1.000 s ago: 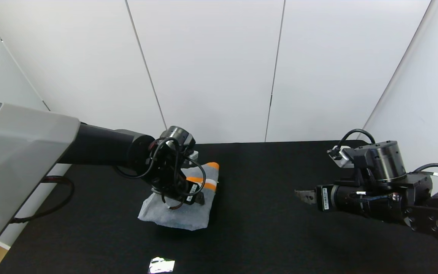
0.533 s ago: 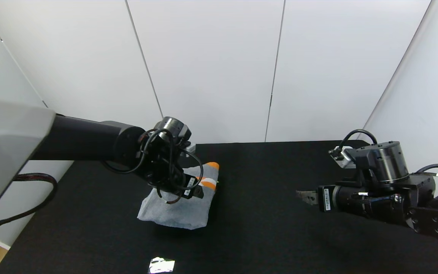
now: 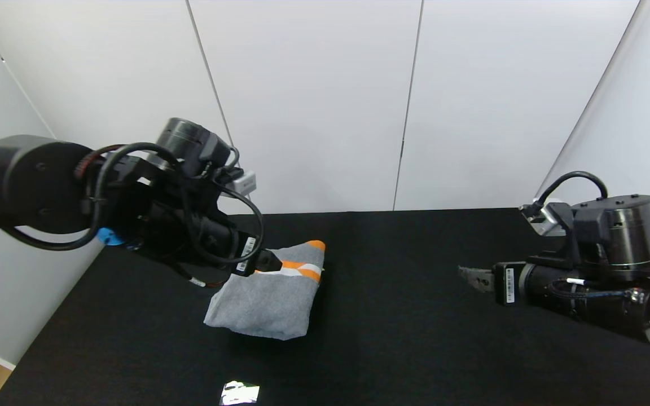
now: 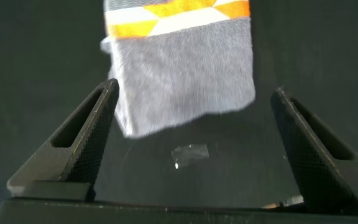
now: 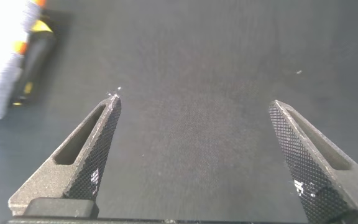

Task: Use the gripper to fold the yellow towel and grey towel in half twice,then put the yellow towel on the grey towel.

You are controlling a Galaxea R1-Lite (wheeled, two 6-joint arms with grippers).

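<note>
The left gripper (image 3: 268, 263) had lifted away from the grey towel (image 3: 266, 293) within the last second, rising and drawing back toward the robot's left; its jaws stood released and empty, hanging above the towel's near edge, apart from the cloth; the towel lay as a compact folded bundle on the left half of the black table (image 3: 404, 338), its orange-and-white band (image 3: 301, 269) at the far end; that withdrawal suggested the grey towel's folding was finished, or nearly so; a small shiny scrap (image 3: 240, 392) lay on the table near the front edge, well apart from the towel; the yellow towel was nowhere clearly in the head view, nor clearly in the right wrist view, leaving too little to judge its state; the right gripper (image 3: 468, 276) hovered over the right half of the table, jaws spread wide and empty, and had shifted slightly to the right; stacking yellow on grey seemed to be what remained.
</note>
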